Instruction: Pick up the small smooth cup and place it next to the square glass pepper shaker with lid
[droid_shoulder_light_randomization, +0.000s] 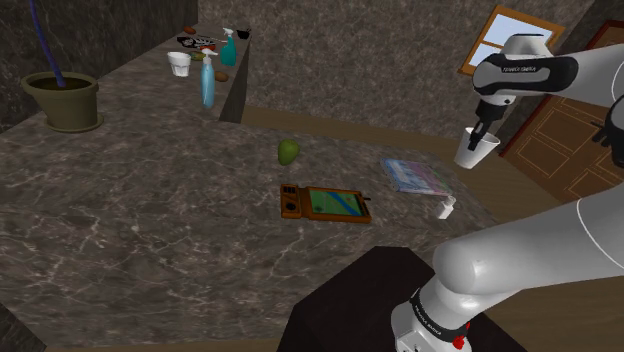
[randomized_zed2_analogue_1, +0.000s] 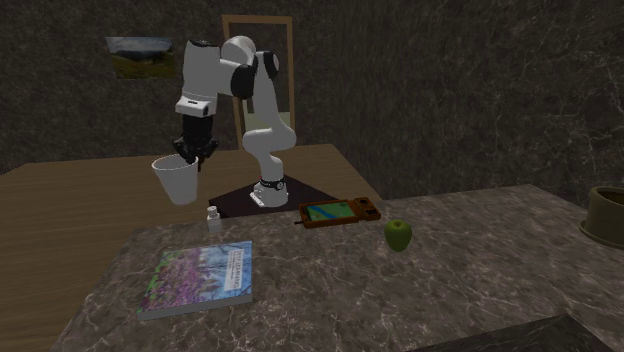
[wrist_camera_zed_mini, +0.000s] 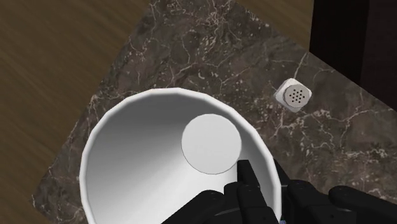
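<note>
the gripper (droid_shoulder_light_randomization: 481, 133) clasped the white cup (droid_shoulder_light_randomization: 474, 152) by its rim, aloft; setting it beside the shaker (droid_shoulder_light_randomization: 446, 207) remained.

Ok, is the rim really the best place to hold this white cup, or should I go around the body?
The rim, from above. The cup hangs upright, mouth open toward the gripper, so one finger inside and one outside its thin wall fits well. The tapered body looks too wide for the jaws and would probably slip.
</note>
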